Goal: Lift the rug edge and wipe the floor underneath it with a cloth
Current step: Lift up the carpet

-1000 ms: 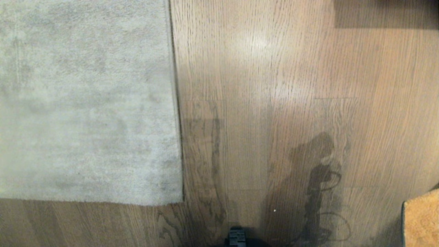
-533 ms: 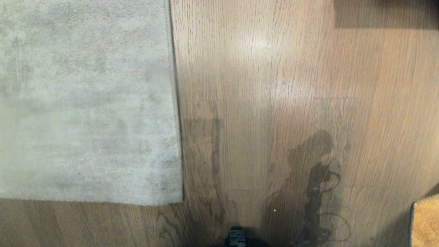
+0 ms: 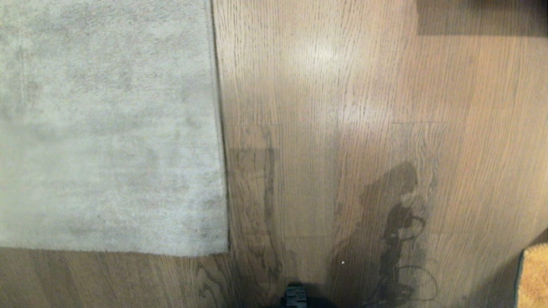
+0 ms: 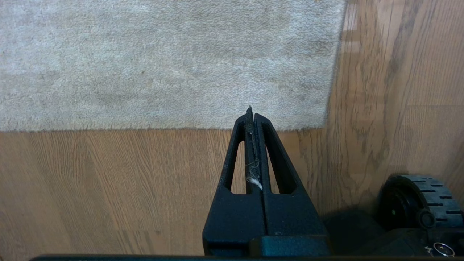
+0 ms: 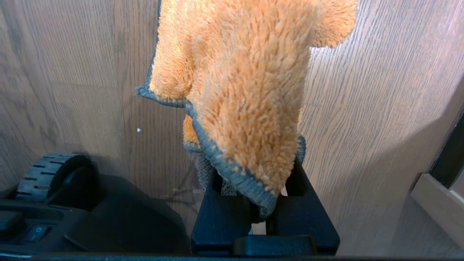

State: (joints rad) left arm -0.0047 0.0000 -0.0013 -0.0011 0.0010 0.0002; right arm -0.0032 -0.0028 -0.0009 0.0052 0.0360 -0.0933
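The rug edge [image 3: 220, 128] lies flat on the floor [image 3: 342, 85], left.

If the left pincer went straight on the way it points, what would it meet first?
Probably the rug edge: the shut left pincer aims over bare floor at the rug's near border, close to its corner. Depth is unclear, so it might meet floor first.

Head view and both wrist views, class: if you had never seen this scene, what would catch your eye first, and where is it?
The fluffy orange cloth stands out most, clamped in the right pincer and draped over the brown wood floor. Next comes the big grey rug on the robot's left, lying flat, its edge and near corner sharp against the planks. The left pincer hangs shut and empty by that corner.
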